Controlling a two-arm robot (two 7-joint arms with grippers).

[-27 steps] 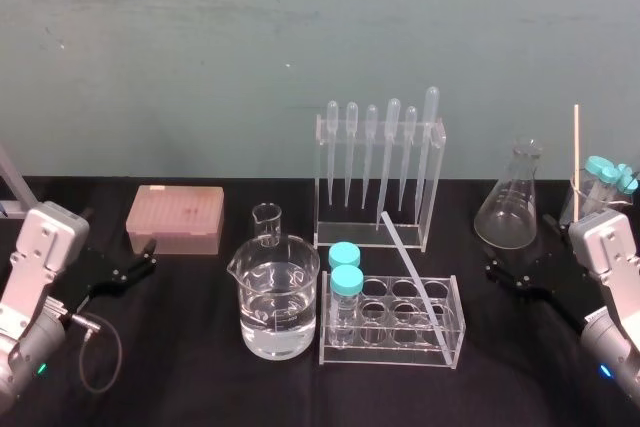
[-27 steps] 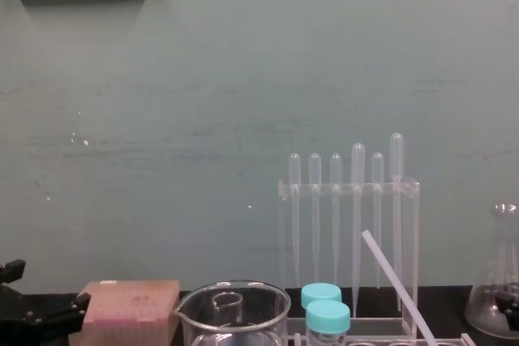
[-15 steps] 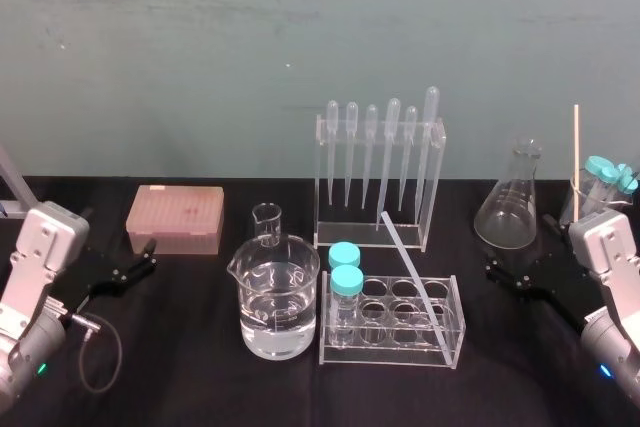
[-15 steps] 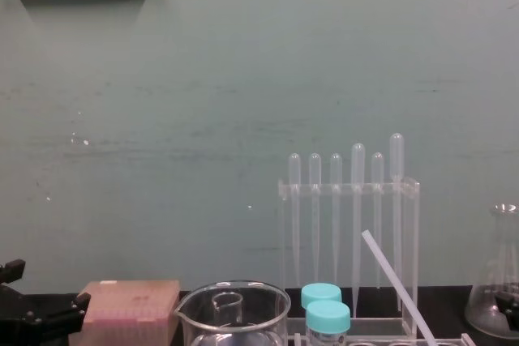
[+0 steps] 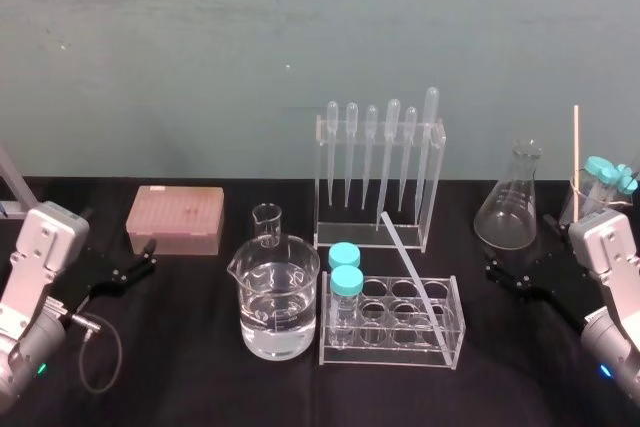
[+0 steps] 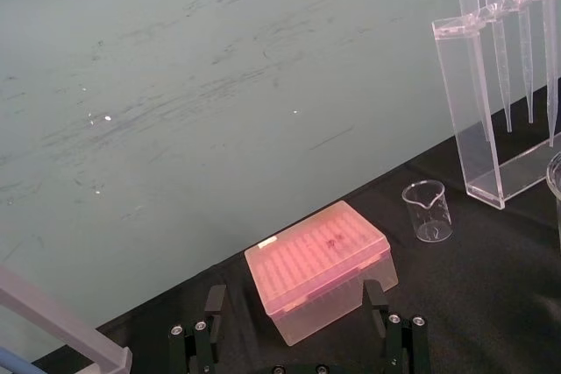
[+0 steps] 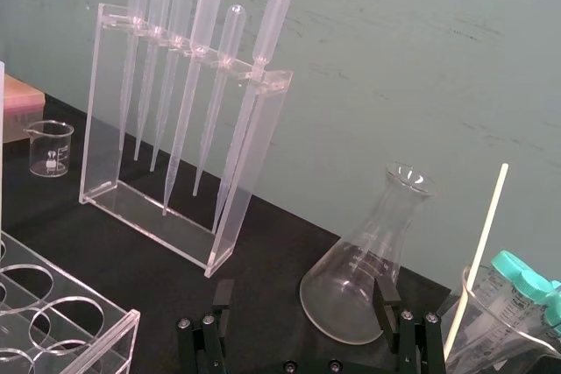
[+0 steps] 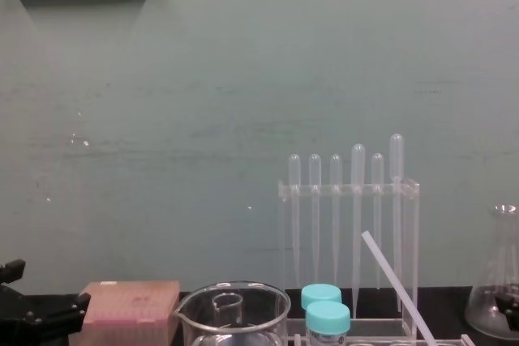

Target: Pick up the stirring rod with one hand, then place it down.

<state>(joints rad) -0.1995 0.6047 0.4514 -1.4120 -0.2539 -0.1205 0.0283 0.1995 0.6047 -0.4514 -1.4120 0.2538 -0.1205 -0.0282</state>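
The stirring rod (image 5: 412,269) is propped slanting in the tube rack (image 5: 392,353). The left gripper (image 6: 295,297) and the right gripper (image 7: 303,290) are held open, well apart from it.

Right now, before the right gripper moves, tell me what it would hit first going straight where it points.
Most likely the conical flask: the right gripper, fingers open, points at its base, with nothing seen between them. The stirring rod lies off that line, to the left.

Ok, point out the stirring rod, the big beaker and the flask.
stirring rod (image 5: 414,267), head view, the middle of its slanted shaft.
big beaker (image 5: 277,292), head view, the glass wall at the water.
flask (image 5: 508,217), head view, its wide lower body.
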